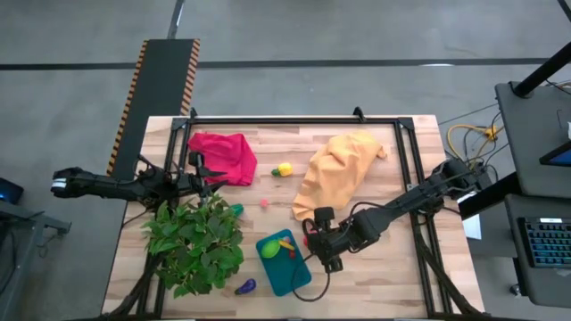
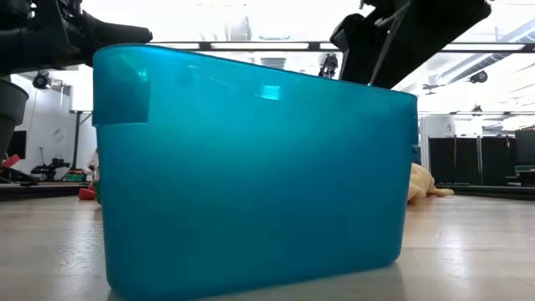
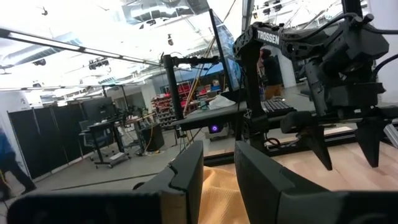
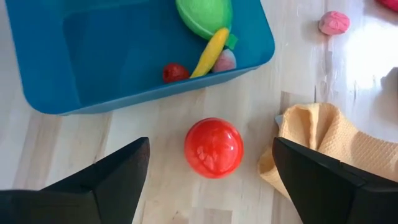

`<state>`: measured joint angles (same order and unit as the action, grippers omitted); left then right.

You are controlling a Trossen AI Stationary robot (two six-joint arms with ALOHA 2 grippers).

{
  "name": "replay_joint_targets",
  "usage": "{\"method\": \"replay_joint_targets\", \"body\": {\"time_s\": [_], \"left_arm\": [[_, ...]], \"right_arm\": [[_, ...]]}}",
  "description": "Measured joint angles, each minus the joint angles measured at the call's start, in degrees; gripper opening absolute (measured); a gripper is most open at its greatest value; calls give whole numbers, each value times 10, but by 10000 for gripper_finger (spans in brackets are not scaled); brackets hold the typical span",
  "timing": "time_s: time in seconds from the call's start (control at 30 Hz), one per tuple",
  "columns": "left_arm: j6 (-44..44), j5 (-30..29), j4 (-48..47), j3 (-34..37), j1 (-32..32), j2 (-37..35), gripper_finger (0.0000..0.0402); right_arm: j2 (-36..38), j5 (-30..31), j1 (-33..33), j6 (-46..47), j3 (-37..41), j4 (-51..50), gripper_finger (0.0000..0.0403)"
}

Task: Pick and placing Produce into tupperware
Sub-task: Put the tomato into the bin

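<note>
Now your right gripper (image 4: 208,180) hangs wide open over the red fruit (image 4: 213,147), just outside the teal container (image 4: 93,56) near the table's front edge, jaws straddling it for a grab.

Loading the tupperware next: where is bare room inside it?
In the tupperware, the half away from the green piece, yellow piece and small red piece is bare. That produce corner is crowded. Outside, the red ball lies between the open right gripper fingers.
</note>
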<state>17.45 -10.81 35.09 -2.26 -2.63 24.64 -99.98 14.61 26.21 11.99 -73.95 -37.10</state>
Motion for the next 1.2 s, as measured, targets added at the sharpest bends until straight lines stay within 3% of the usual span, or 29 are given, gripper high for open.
{"method": "replay_joint_targets", "body": {"time_s": [0.23, 0.53, 1.2], "left_arm": [[0, 0, 0, 0, 0, 0, 78], [-2, 0, 0, 0, 0, 0, 78], [-3, 0, 0, 0, 0, 1, 78]], "right_arm": [[0, 0, -4, 13, 20, 8, 333], [0, 0, -4, 15, 40, 37, 368], [0, -1, -17, 10, 111, 156, 370]]}}
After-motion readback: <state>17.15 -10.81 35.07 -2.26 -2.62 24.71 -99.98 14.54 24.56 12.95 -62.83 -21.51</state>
